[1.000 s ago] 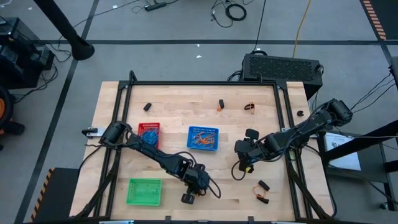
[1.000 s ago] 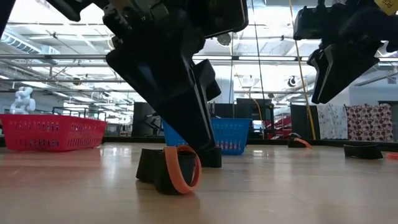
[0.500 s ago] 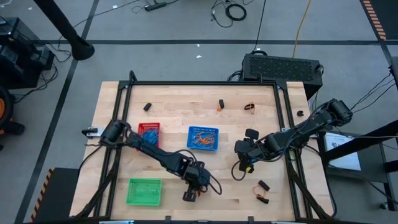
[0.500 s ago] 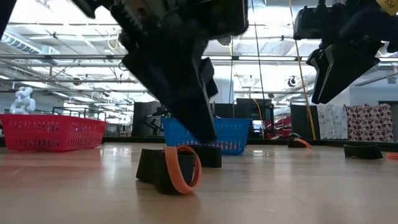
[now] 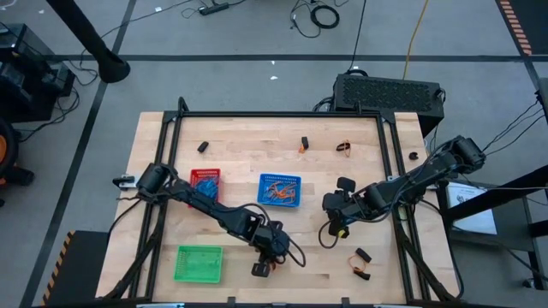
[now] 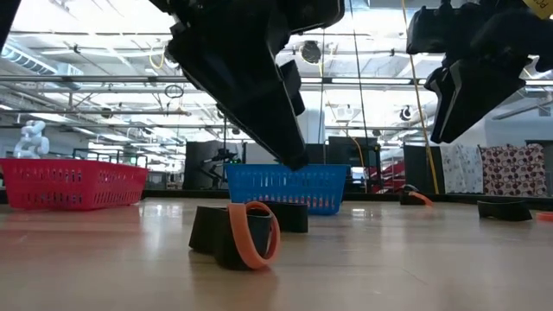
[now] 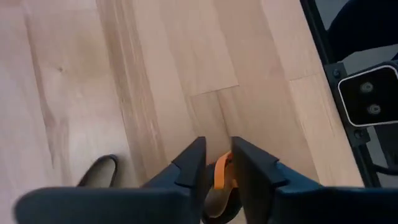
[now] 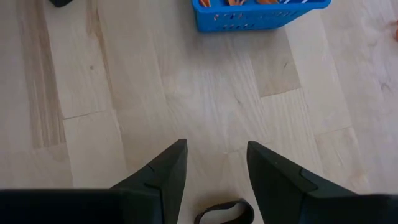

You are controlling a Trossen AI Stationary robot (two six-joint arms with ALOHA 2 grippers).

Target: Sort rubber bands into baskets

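Note:
My left gripper (image 5: 268, 250) hangs near the table's front edge, right of the green basket (image 5: 198, 263). It is above an orange rubber band (image 6: 254, 234) that stands on edge against black bands (image 6: 212, 233). Its fingers are a narrow gap apart and hold nothing; the orange band (image 7: 221, 176) shows through the gap. My right gripper (image 5: 336, 219) is open and empty above the table, over a black band (image 8: 224, 214). The red basket (image 5: 205, 184) holds blue bands. The blue basket (image 5: 280, 190) holds orange ones.
Loose bands lie along the table's far part (image 5: 203, 147) (image 5: 303, 145) (image 5: 343, 147) and at the front right (image 5: 363, 264). Another black band (image 7: 99, 174) lies beside the left gripper. A black frame (image 5: 282, 115) borders the table. Bare wood lies between the baskets and the front edge.
My left gripper has risen from the table, where its fingers stood by the orange and black bands, and now hangs clear above them. The bands have stayed where they were.

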